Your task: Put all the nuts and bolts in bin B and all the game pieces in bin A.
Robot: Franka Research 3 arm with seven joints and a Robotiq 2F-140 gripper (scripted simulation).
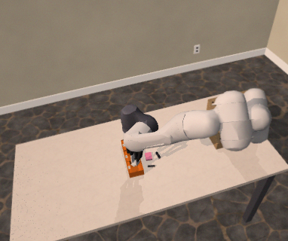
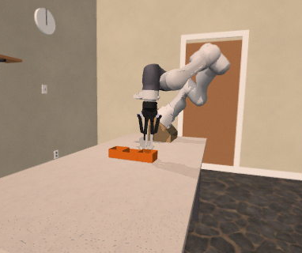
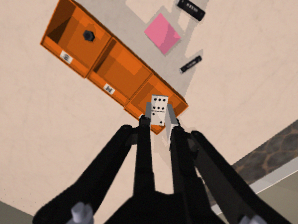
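Presently, we record a white domino (image 3: pixel 159 110) with round black pips, pinched between the pale, flat fingertips of the claw (image 1: pixel 135 163) (image 2: pixel 149 146) (image 3: pixel 158 110). We find the domino above the end compartment of the orange bin row (image 1: pixel 136 174) (image 2: pixel 126 155) (image 3: pixel 95 82). The row is long and rectangular, smooth-walled and open-topped, with straight dividers making three compartments. We note small white labels on its side; their letters are too small for us to read surely. A dark, faceted nut (image 3: pixel 89 35) lies in the opposite end compartment.

Beside the row, on the table, we log a matte pink block (image 1: pixel 148 156) (image 3: pixel 162 33) with a square face. Near it lie a thick black bar (image 1: pixel 157 154) (image 3: pixel 191 9) and a slimmer black stick (image 1: pixel 151 166) (image 3: pixel 190 64), both with pale markings.

Farther out, we observe the pale, finely speckled tabletop (image 1: pixel 78 181) (image 2: pixel 101 198) (image 3: pixel 60 140), the arm's rounded, glossy white links (image 1: pixel 200 124) (image 2: pixel 180 79), the dark stone-patterned floor (image 1: pixel 96 98) (image 2: pixel 259 198) (image 3: pixel 265 150), and a plain brown door (image 2: pixel 220 130) in a white frame.
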